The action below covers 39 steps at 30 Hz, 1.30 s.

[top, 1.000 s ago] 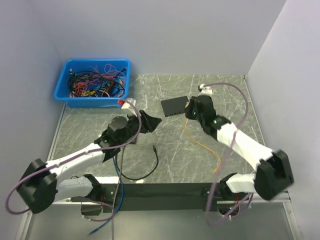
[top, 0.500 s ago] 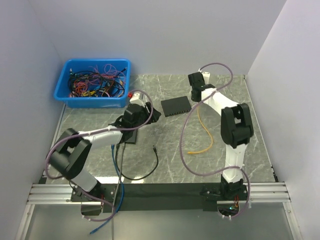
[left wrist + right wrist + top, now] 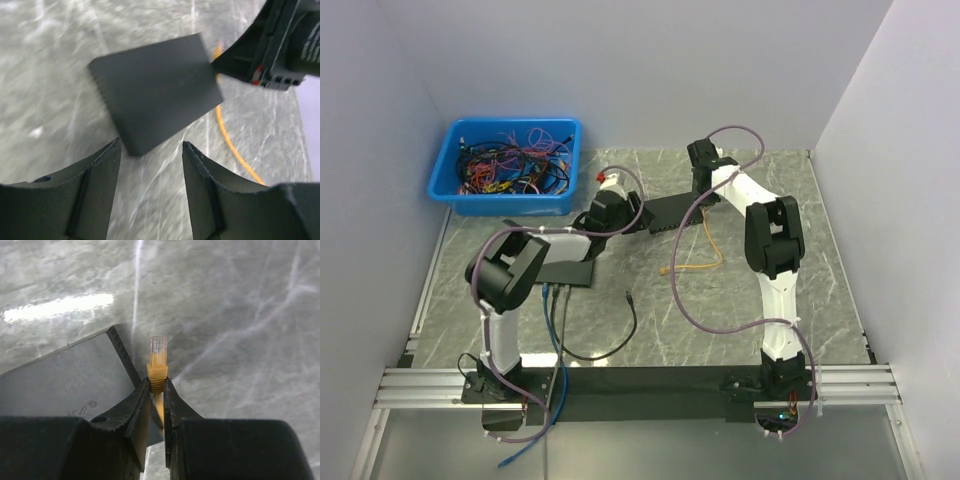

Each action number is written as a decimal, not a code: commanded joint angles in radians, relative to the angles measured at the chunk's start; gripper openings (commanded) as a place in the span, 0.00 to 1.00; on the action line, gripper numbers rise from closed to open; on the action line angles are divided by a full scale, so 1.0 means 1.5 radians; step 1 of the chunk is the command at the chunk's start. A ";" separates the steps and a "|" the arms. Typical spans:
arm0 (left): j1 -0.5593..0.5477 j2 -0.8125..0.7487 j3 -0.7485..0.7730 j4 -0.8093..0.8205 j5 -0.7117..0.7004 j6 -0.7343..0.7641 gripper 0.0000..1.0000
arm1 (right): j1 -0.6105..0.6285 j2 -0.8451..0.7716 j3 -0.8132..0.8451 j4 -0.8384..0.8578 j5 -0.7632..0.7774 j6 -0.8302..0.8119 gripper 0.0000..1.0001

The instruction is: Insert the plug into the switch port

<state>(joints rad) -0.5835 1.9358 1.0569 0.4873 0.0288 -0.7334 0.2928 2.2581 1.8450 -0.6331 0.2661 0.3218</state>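
Yellow plug, clenched in right fingers, needs squaring with the switch port face while released left fingers brace it.

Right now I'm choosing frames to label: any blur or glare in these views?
Left wrist: motion-smeared, switch edges soft. Right wrist: plug sharp, a glare streak on the table upper left. Top external: sharp, evenly lit.

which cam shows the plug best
Right wrist: the clear-tipped plug with its yellow boot sits sharp and close, pinched in the right gripper beside the switch corner. Top external shows only its yellow cable; the plug is too small. Left wrist shows just cable.
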 commanded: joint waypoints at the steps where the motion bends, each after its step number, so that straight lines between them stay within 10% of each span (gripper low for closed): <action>1: 0.006 0.035 0.067 0.014 0.045 0.010 0.57 | -0.002 0.012 0.018 -0.025 -0.096 -0.006 0.00; 39: 0.029 0.045 0.013 0.041 0.065 -0.029 0.56 | 0.062 0.055 0.018 -0.018 -0.192 0.007 0.00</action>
<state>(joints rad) -0.5282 2.0422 1.0897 0.4759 0.0555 -0.7380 0.3176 2.3028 1.8675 -0.6449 0.0601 0.3157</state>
